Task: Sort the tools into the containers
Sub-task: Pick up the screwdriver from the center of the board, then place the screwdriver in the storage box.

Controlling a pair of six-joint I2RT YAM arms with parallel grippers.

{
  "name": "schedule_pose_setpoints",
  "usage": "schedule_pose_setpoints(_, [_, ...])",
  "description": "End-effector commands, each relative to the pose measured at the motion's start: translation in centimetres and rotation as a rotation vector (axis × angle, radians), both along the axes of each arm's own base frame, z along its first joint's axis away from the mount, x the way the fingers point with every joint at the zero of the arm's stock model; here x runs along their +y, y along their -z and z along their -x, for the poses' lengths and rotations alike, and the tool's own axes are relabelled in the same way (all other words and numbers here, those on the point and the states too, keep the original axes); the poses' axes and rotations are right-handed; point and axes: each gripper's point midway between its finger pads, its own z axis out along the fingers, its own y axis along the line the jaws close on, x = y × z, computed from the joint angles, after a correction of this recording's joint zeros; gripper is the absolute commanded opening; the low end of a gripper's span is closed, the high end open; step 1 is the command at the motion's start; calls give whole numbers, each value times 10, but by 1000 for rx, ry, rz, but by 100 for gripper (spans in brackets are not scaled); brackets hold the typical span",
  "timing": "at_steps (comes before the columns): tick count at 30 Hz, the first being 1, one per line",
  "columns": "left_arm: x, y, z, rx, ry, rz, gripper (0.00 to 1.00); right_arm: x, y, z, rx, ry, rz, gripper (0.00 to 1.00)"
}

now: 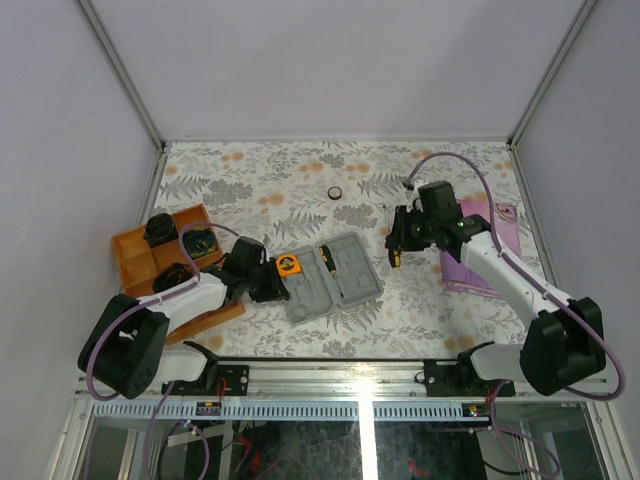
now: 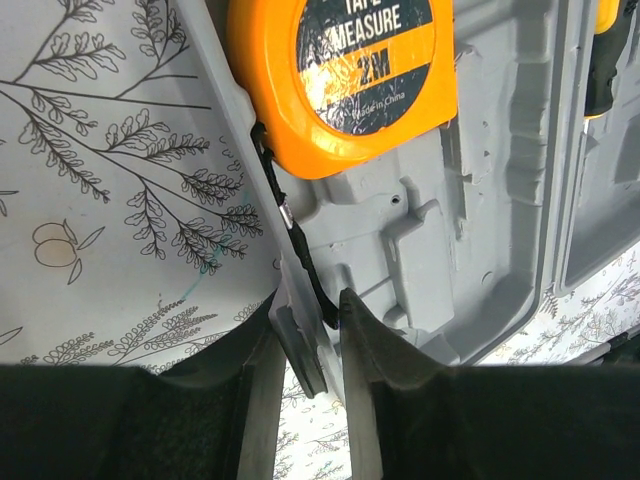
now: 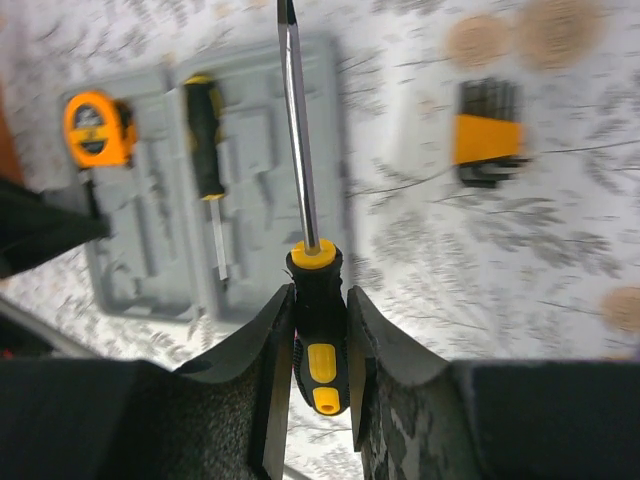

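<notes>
Both arms out over the table, each gripper clenched on something.

Left arm reaches low and forward. The left gripper (image 2: pixel 308 310) pinches the near rim of the open grey tool case (image 1: pixel 352 285), and the black strap of the tape measure (image 2: pixel 345 70) runs down into the gap between its fingers. The tape measure sits in the case's left half, just ahead of the fingertips. Right arm raised, elbow bent, wrist turned toward centre. The right gripper (image 3: pixel 318 292) grasps the black-and-yellow screwdriver (image 3: pixel 303 150) by its handle, shaft pointing away, right of the case and apart from it. A second screwdriver (image 3: pixel 205 130) lies in the case's other half. Surface is a floral cloth (image 1: pixel 250 180); the bit set (image 3: pixel 488 135) lies on it, and the tape ring (image 1: pixel 335 192) lies further back. Orange tray (image 1: pixel 130 245) at left, purple cloth (image 1: pixel 470 275) at right. Pale walls, metal frame posts.
</notes>
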Motion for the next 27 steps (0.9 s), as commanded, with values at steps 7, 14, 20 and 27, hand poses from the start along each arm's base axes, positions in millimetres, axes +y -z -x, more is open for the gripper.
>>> schedule_pose_setpoints(7, [7,-6,-10,-62,-29,-45,25,81,3,37,-36,-160,-203,0])
schedule_pose_setpoints(14, [7,6,-8,-42,9,-73,16,103,23,42,14,-213,-197,0])
schedule_pose_setpoints(20, [0,8,-11,-48,36,-70,15,115,47,47,85,-219,-138,0])
schedule_pose_setpoints(27, [2,7,-12,-46,17,-74,16,109,59,42,114,-108,-75,1])
